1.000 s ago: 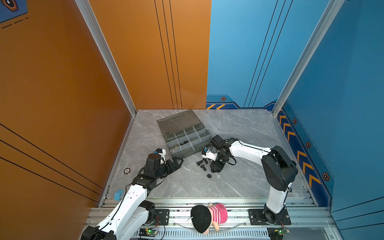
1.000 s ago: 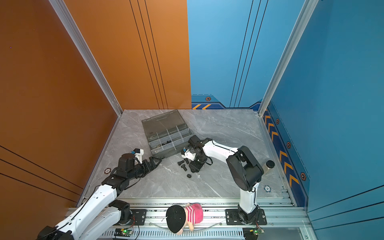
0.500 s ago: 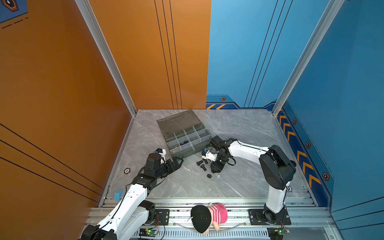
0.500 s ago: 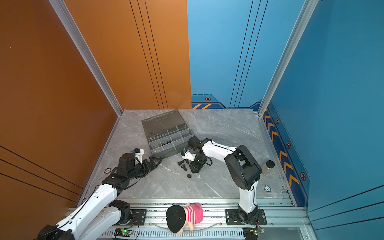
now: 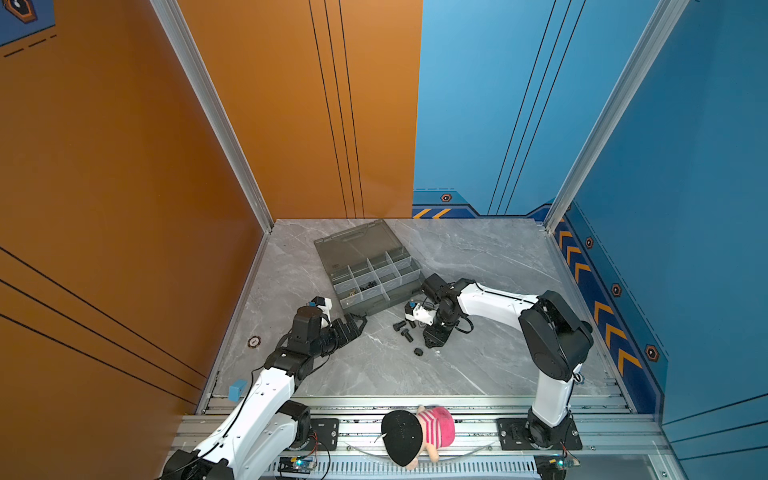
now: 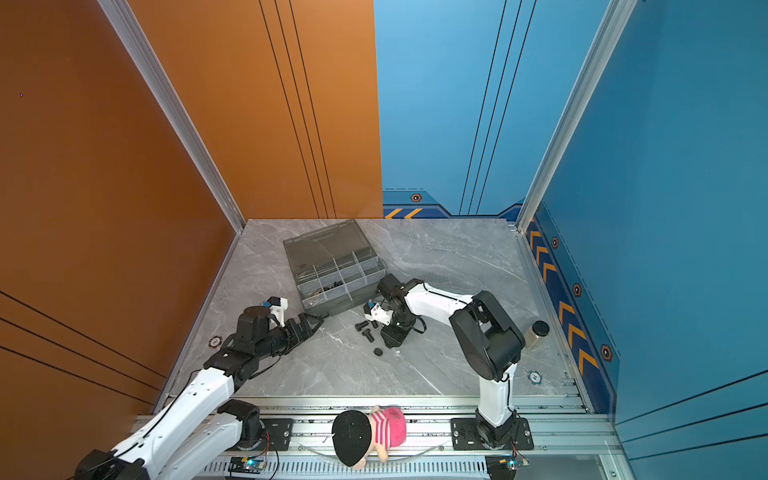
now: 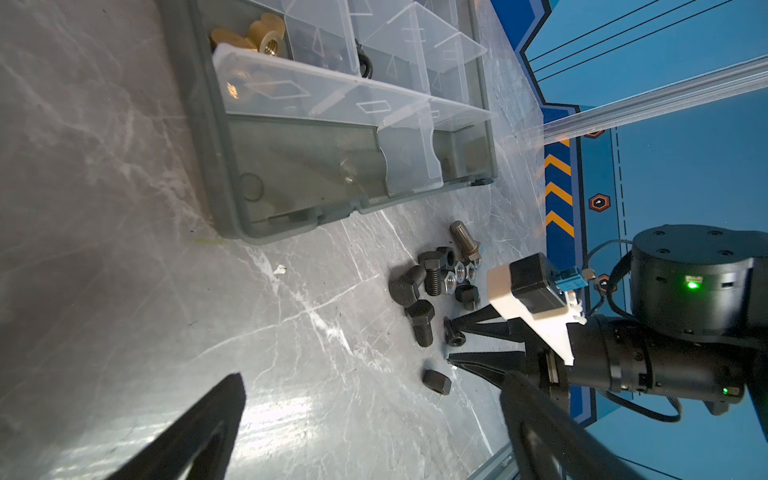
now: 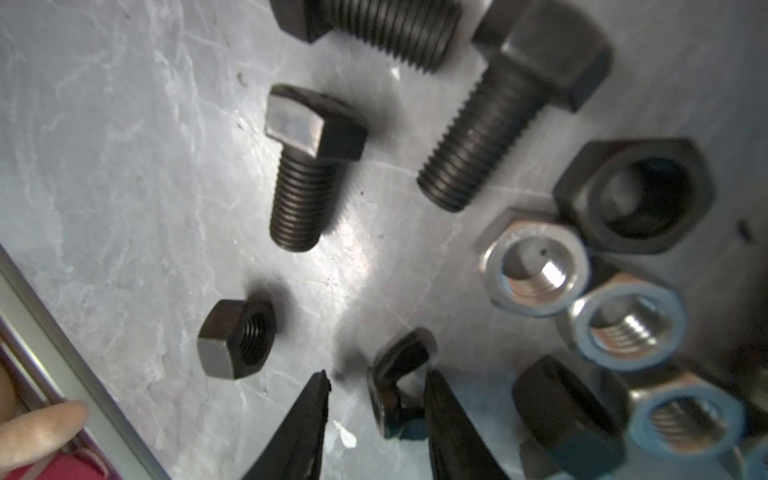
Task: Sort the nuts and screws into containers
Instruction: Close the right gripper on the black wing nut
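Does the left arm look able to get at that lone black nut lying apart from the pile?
Probably yes: the lone black nut lies on bare tabletop with nothing between it and the open left gripper. The right gripper sits beside it, so they might bump.

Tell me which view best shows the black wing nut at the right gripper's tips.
Right wrist view: the black wing nut sits large between the tips of the right gripper. The left wrist view shows it small from the side; both top views cannot resolve it.
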You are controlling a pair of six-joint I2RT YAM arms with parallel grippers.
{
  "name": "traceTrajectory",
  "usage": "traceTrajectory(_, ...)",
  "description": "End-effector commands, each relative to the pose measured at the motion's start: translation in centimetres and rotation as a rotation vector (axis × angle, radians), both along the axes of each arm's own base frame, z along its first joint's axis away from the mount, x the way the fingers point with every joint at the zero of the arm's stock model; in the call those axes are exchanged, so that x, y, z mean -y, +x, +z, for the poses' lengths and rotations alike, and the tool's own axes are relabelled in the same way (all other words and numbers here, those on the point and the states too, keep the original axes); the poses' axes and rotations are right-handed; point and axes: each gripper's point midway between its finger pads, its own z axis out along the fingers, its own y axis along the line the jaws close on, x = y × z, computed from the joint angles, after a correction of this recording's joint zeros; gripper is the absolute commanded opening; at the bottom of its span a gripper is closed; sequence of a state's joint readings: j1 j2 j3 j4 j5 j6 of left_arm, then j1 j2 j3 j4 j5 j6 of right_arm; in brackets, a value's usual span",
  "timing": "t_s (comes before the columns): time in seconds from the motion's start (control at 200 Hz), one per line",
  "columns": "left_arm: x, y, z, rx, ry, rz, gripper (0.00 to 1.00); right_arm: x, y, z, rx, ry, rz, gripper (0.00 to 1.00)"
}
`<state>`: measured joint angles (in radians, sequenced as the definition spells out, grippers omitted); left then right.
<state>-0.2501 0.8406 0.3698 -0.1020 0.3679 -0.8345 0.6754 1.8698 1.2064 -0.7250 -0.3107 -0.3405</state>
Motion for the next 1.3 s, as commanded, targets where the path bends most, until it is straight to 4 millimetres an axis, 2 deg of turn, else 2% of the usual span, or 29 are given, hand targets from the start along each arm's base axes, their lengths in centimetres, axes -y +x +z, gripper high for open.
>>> traceTrajectory(0.0,0.2,0.0,0.8,0.022,0.014,-0.02,0.98,0.9,-1.4,-0.1,-0.031,-0.036,-0.006,0.4)
traceTrajectory(0.32,0.2,-0.1,0.7,0.021,0.013,-0.02,0.98,1.4,-0.8,-1.3,-0.033,-0.095,-0.069,0.28)
traceTrajectory(0.626,0.2,-0.1,0.7,0.023,0.015,-0.02,0.98,0.6,-0.6,-1.5,-0.04,-0.075,-0.114,0.26)
traceTrajectory(0.711,0.2,-0.2,0.6,0.021,0.016,-0.02,0.98,0.6,-0.5,-1.5,-0.04,-0.077,-0.122,0.22)
traceTrajectory(0.786,0.2,-0.2,0.5,0.02,0.015,-0.019,0.98,0.6,-0.3,-1.4,-0.029,-0.079,-0.129,0.14)
traceTrajectory(0.986,0.2,-0.2,0.5,0.02,0.013,-0.021,0.98,0.1,0.2,0.2,0.006,-0.034,-0.142,0.0)
traceTrajectory(1.292,0.2,-0.2,0.5,0.024,0.01,-0.021,0.98,-0.6,0.8,3.8,0.052,0.107,-0.162,0.0)
